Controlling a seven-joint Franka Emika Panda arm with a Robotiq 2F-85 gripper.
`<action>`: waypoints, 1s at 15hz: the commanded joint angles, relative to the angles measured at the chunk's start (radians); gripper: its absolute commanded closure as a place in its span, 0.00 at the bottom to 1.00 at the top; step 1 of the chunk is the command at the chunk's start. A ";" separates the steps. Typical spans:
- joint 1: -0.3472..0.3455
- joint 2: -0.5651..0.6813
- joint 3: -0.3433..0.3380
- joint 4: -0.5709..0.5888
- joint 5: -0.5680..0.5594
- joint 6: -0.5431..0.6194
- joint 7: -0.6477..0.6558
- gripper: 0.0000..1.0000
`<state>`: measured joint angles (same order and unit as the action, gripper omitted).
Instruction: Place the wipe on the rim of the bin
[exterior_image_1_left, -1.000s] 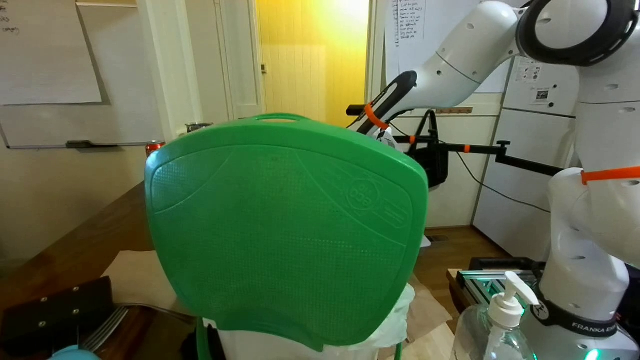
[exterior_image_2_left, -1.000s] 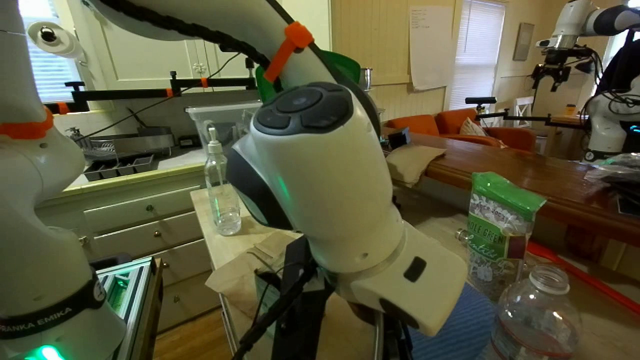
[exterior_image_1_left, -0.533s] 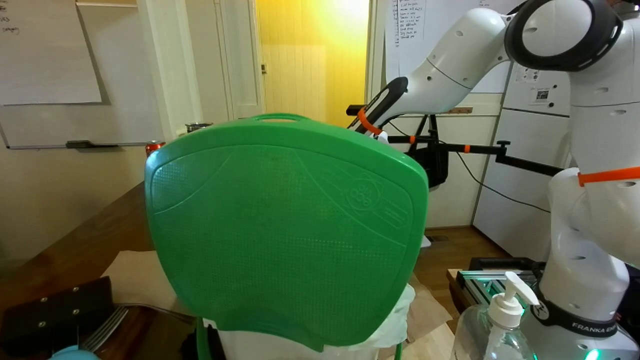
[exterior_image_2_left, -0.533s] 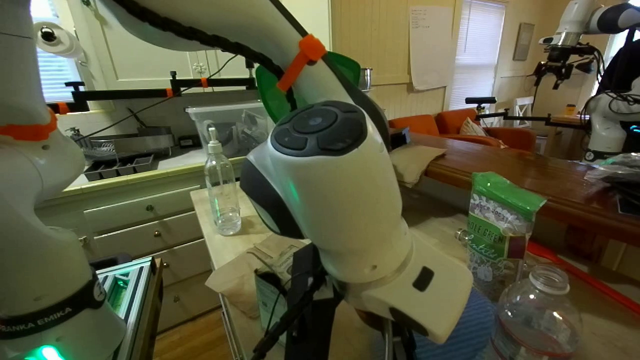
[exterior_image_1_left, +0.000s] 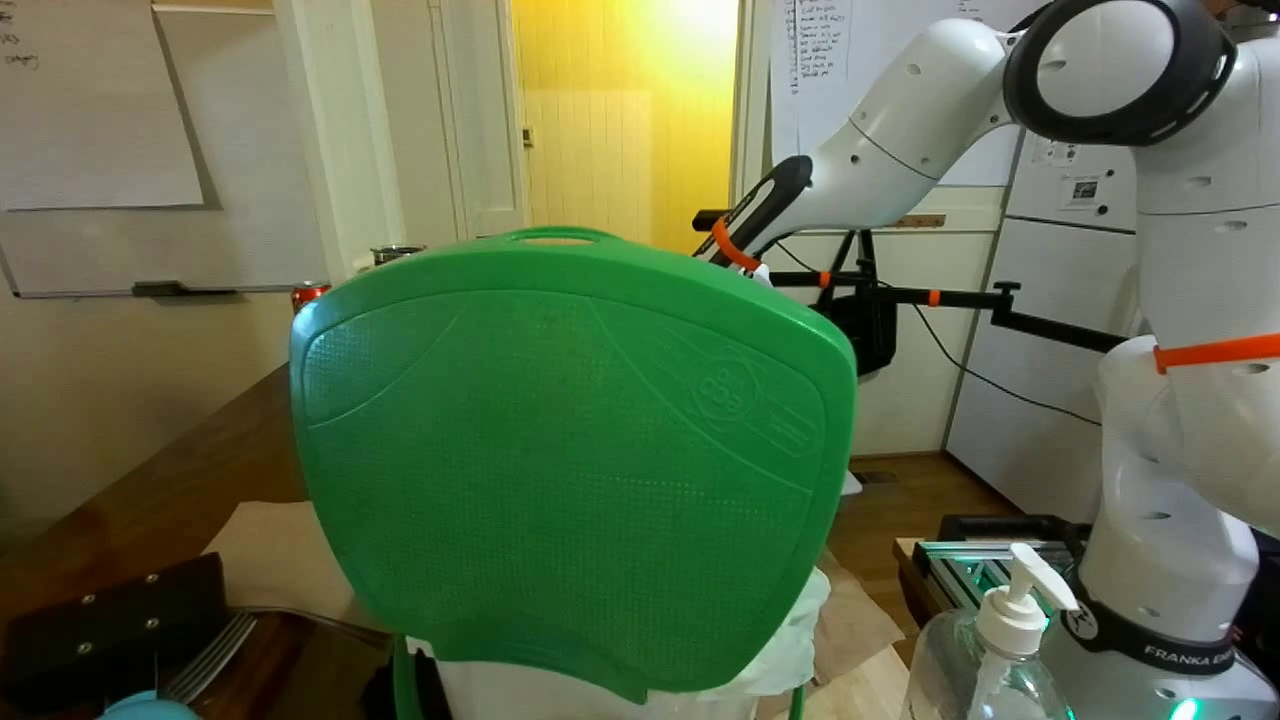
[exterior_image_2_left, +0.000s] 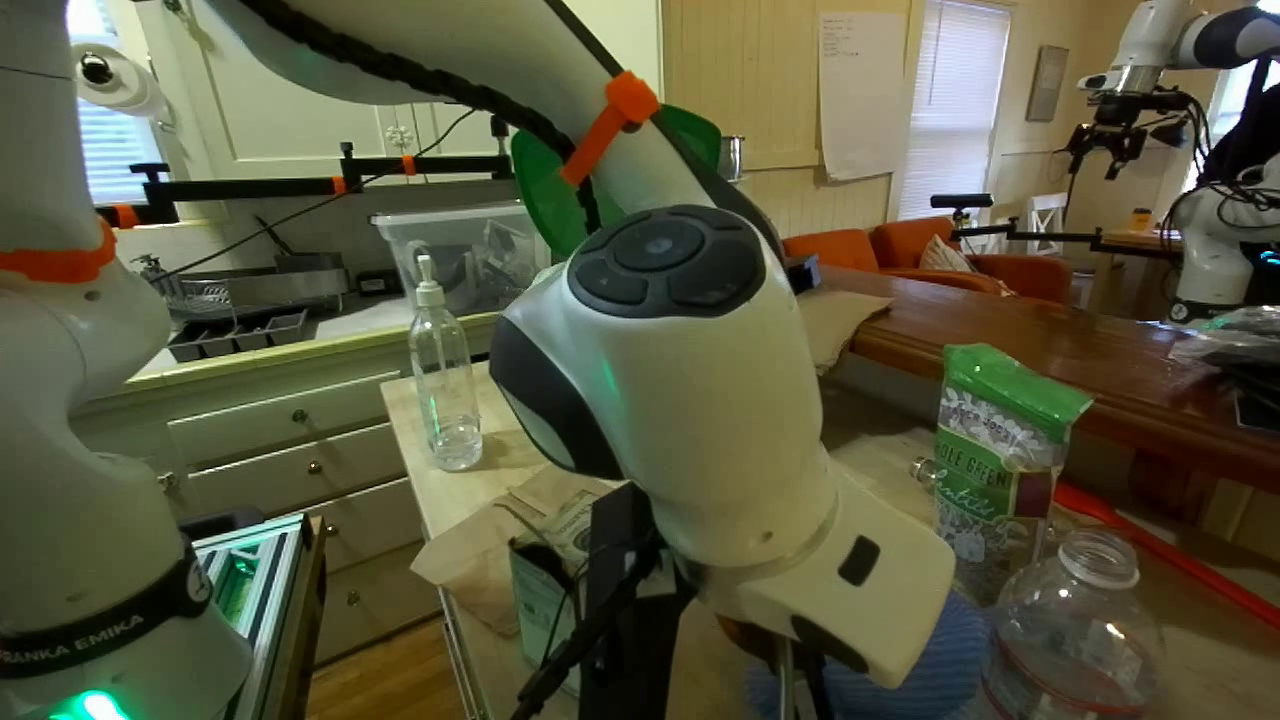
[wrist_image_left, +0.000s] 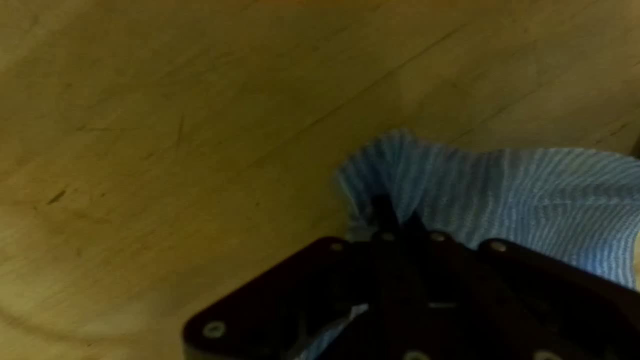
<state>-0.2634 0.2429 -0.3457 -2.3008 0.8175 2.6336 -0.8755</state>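
The wipe (wrist_image_left: 510, 200) is a blue striped cloth on the wooden surface, bunched at its corner in the wrist view. My gripper (wrist_image_left: 399, 212) is shut on that corner, with folds pinched between its dark fingertips. In an exterior view, part of the wipe (exterior_image_2_left: 945, 660) shows under the arm's wrist, whose body hides most of the gripper. The bin (exterior_image_1_left: 575, 450) presents a broad green panel with a slotted top edge and conceals the gripper there. Behind the arm, some green of the bin (exterior_image_2_left: 545, 190) is visible in an exterior view.
A pump bottle (exterior_image_2_left: 447, 390) and a small box (exterior_image_2_left: 545, 600) stand left of the wrist. To its right are a green bag (exterior_image_2_left: 1000, 450), a clear jar (exterior_image_2_left: 1075, 630) and a red handle (exterior_image_2_left: 1180, 550). A fork (exterior_image_1_left: 212, 660) lies near the bin.
The arm has come down and shifted rightward in an exterior view, mostly during the first half second. Less of the blue wipe now shows beneath the wrist. The bin has stayed put.
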 joint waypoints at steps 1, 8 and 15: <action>-0.048 -0.032 0.039 0.010 -0.110 -0.056 0.101 1.00; -0.059 -0.153 0.078 0.004 -0.250 -0.068 0.204 1.00; -0.041 -0.278 0.072 0.008 -0.280 -0.151 0.212 1.00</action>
<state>-0.3039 0.0268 -0.2699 -2.2839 0.5658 2.5353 -0.6830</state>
